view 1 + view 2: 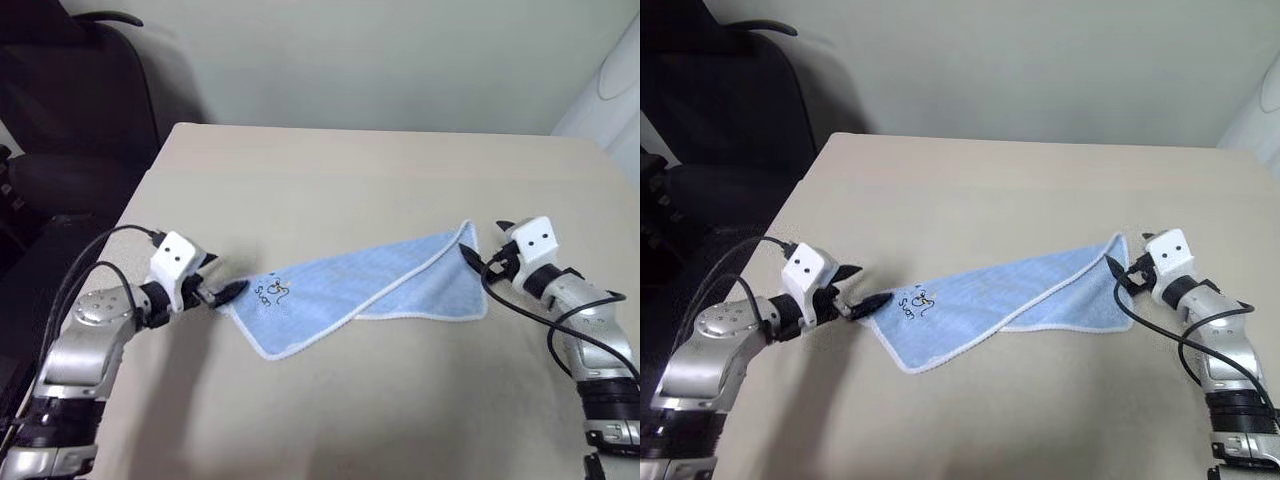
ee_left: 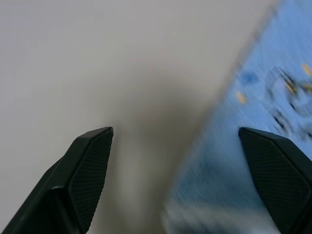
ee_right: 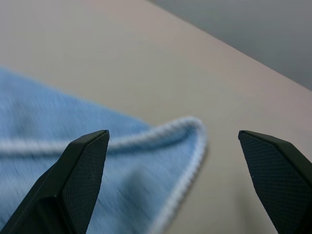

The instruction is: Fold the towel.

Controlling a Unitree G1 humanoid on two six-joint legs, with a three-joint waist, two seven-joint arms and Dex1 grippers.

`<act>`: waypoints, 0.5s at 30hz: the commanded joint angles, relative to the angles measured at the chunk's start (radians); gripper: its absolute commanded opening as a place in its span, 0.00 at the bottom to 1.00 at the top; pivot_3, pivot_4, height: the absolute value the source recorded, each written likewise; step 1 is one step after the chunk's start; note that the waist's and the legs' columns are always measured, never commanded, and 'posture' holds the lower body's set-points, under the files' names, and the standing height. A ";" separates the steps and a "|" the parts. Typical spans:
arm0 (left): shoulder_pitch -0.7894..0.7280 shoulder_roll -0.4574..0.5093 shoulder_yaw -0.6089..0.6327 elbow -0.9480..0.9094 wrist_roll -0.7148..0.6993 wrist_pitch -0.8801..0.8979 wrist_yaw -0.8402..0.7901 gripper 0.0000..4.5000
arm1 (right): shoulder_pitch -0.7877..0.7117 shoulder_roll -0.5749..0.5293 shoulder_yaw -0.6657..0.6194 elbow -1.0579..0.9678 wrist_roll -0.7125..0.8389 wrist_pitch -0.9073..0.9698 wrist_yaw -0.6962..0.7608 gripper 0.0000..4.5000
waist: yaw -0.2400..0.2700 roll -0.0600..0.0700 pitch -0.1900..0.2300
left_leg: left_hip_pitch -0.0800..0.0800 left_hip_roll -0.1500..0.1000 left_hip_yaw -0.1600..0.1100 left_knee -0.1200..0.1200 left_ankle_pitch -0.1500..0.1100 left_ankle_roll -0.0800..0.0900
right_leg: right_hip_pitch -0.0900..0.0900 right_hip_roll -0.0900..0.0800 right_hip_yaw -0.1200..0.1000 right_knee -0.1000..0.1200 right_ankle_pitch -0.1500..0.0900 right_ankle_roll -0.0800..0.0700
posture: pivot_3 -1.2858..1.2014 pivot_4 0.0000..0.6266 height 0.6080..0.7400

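Blue terry, the towel [image 1: 365,290] lies folded in a skewed wedge on the table [image 1: 380,170] between both wide-open pincers, so the left gripper [image 1: 225,292] and right gripper [image 1: 478,257] should each straddle a corner before pinching

Beige table [image 1: 350,170] with folded light-blue towel [image 1: 370,285] flat on it

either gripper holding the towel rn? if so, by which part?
Nothing is held. The left gripper is open at the logo corner of the towel, and the right gripper is open at the far corner; the cloth lies on the table.
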State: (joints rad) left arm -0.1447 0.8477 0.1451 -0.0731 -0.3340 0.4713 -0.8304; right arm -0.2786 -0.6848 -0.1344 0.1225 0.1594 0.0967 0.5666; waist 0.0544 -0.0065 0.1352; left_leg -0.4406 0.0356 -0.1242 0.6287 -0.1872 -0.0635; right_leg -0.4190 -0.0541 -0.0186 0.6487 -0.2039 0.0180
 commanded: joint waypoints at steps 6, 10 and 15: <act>-0.033 0.014 -0.020 -0.004 0.052 -0.034 -0.006 1.00 | -0.004 -0.048 -0.018 -0.001 -0.057 -0.078 0.008 1.00 | 0.001 0.000 0.000 | 0.001 0.001 0.000 0.000 0.000 -0.001 | 0.000 0.000 0.000 0.001 -0.001 -0.002 | 0.52 0.24 0.99; -0.065 0.001 -0.024 -0.042 0.048 -0.005 0.001 1.00 | -0.034 -0.061 0.018 0.021 -0.093 -0.113 0.046 1.00 | 0.000 0.000 0.000 | 0.001 0.001 0.000 0.000 0.002 0.000 | 0.001 0.000 0.000 0.002 -0.001 -0.002 | 0.52 0.24 0.99; -0.024 -0.018 -0.005 -0.148 -0.001 0.048 -0.002 1.00 | -0.106 -0.094 0.069 0.117 -0.162 -0.196 0.084 1.00 | -0.006 0.000 0.000 | 0.002 0.001 0.001 0.000 0.000 0.001 | 0.000 0.000 0.000 0.002 -0.001 -0.002 | 0.52 0.24 0.99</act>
State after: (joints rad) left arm -0.1734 0.8344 0.1146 -0.1633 -0.3139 0.5079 -0.8334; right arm -0.3590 -0.7533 -0.0590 0.2329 0.0173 -0.0518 0.6345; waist 0.0486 -0.0063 0.1352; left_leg -0.4386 0.0368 -0.1234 0.6290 -0.1876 -0.0625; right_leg -0.4185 -0.0541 -0.0182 0.6506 -0.2046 0.0164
